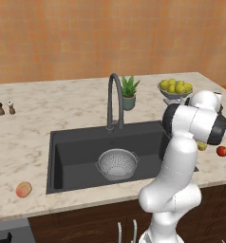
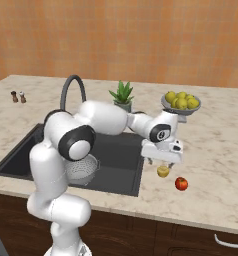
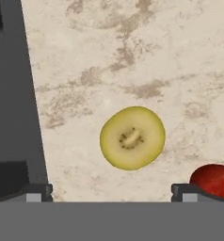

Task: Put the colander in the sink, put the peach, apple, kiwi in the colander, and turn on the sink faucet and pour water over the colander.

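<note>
Orange tiled wall, marbled counter. Far left lies the peach; the colander already sits in the black sink. Right of the basin, the gripper hangs spread wide directly over the kiwi, round, no long axis, apple just beside. Straight drop looks right.

A wall of warm orange-tan tiles is being shown behind a beige marbled stone counter. Dark brown cabinet fronts with pale curved handles are being seen beneath its edge. The whole room is being lit evenly and softly, with only faint shadows being cast on the stone.
</note>
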